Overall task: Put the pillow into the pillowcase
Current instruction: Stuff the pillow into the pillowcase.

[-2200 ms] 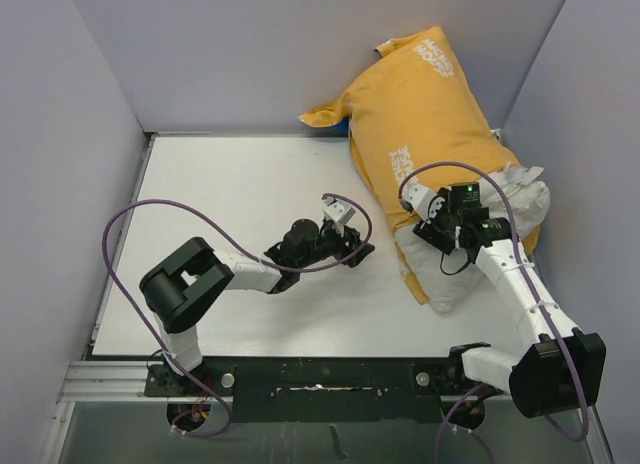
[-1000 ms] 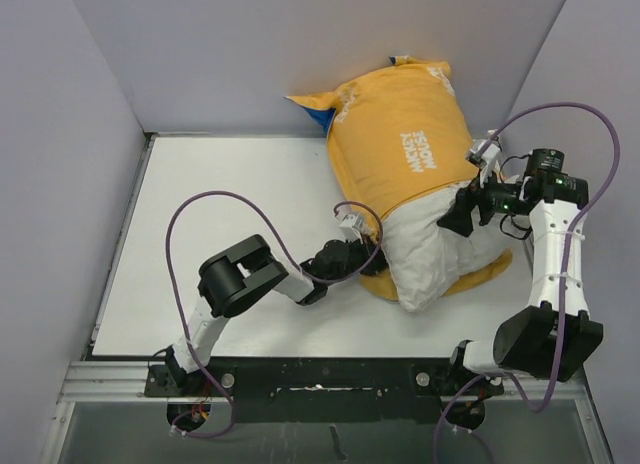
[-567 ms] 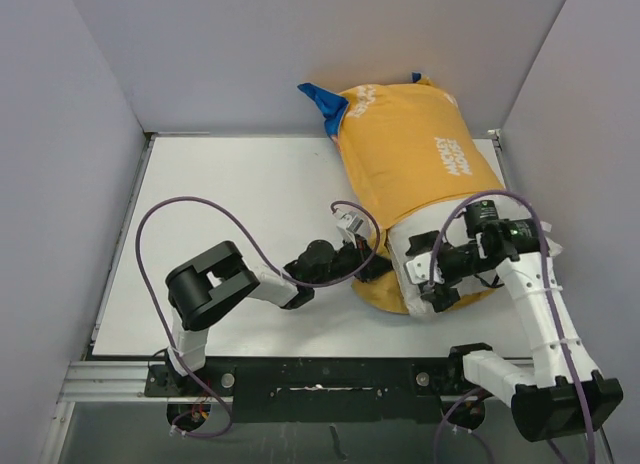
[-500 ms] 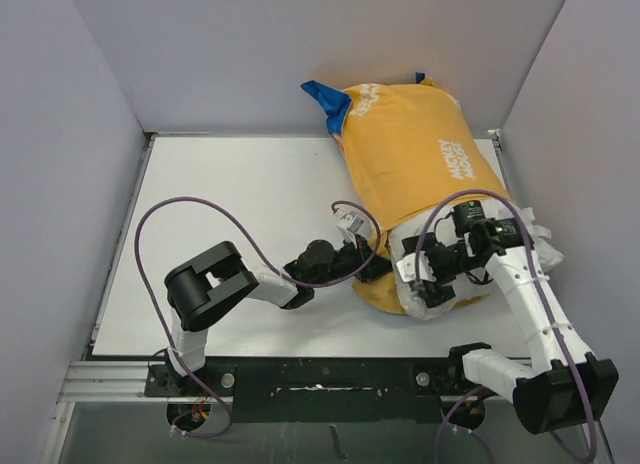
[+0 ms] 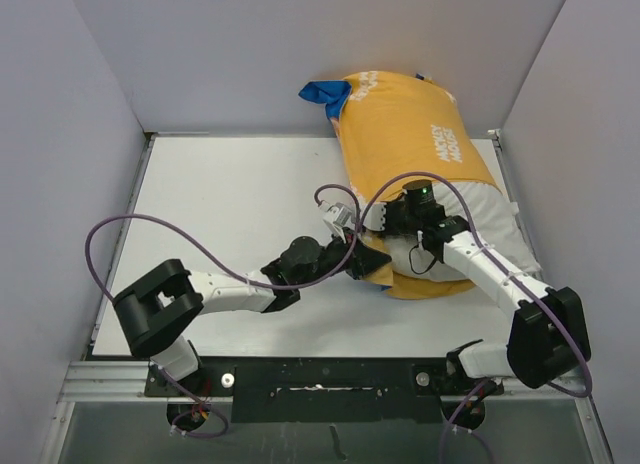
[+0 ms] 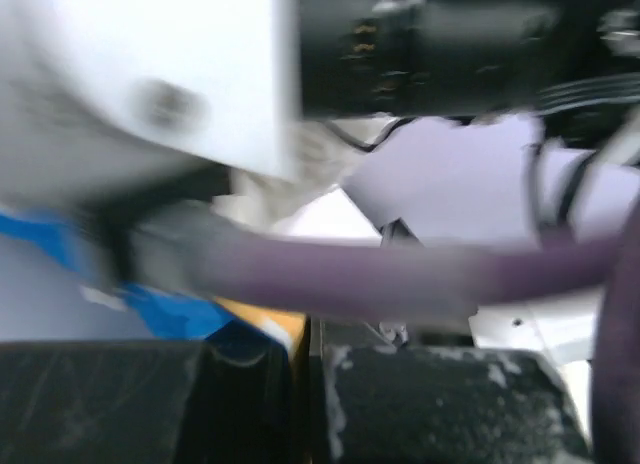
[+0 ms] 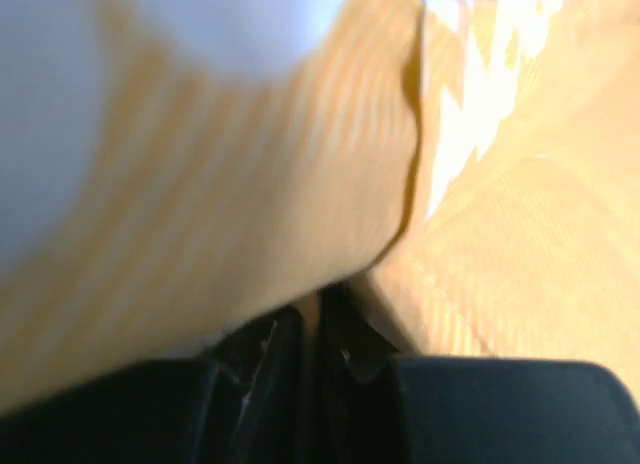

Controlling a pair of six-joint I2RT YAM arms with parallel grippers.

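At pillowcase (image 5: 410,134) mouth: pinched mustard hem with left gripper (image 5: 365,259), clamped fully; nipped fabric fold alongside with right gripper (image 7: 318,314), closed nearly tight. Found pillow (image 5: 490,224) mostly inside, white end bulging out. Judged both soft, light, floppy; best gripped at hem.

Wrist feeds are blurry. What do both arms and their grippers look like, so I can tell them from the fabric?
The left arm and right arm match: white tubular links between chunky black joint housings, each trailing a looping purple cable. A small green light glows on the right wrist. The left gripper and right gripper have blocky black fingers, scuffed whitish.
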